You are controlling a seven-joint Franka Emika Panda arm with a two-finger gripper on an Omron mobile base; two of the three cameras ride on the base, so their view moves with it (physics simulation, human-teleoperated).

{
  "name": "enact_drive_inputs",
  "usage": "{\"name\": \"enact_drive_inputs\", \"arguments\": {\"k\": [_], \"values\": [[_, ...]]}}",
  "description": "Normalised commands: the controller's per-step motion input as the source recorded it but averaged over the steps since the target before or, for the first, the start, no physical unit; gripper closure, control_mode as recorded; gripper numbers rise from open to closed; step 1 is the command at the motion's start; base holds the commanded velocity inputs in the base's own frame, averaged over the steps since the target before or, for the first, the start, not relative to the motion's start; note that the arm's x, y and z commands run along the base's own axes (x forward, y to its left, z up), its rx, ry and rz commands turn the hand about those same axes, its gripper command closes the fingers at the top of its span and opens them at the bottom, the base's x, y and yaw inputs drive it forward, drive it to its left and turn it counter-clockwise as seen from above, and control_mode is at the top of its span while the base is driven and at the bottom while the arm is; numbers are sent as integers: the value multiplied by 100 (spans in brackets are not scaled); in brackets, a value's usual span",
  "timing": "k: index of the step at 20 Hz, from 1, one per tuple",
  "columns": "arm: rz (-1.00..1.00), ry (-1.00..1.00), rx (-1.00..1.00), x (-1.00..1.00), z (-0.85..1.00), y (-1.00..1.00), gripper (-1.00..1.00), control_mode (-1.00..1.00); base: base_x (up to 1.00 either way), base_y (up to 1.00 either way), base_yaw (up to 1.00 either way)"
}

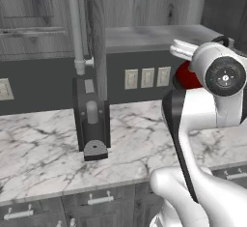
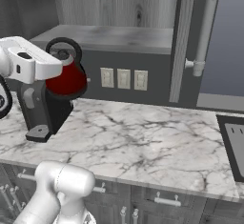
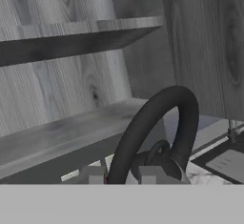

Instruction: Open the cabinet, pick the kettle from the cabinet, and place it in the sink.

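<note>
Red kettle [image 2: 66, 81], body half hidden by the arm, hangs by its handle in the closed gripper [image 3: 123, 174].

Kettle handle up close, in front of the open cabinet.

The kettle's [image 3: 157, 168] black arched handle rises from the lower middle and curves over to the right, with the black knob just under the arch. The gripper's [image 3: 121, 175] two grey tips stand at the bottom, one on each side of the handle's base, closed against it. Behind are the cabinet's [image 3: 62, 75] grey wood-grain back wall, its floor board and one shelf above. An open door panel stands at the right. Beyond it at lower right lies the sink's [image 3: 228, 163] grey drainboard within a dark rim.
</note>
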Motion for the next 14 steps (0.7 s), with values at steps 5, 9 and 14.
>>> {"name": "enact_drive_inputs", "arguments": {"k": [5, 9, 14], "values": [[-2, 7, 4, -3, -53, -20, 100, -100, 0, 0, 0], [0, 9, 5, 0, -54, -21, 100, -100, 0, 0, 0], [1, 3, 3, 10, -44, -10, 100, -100, 0, 0, 0]]}}
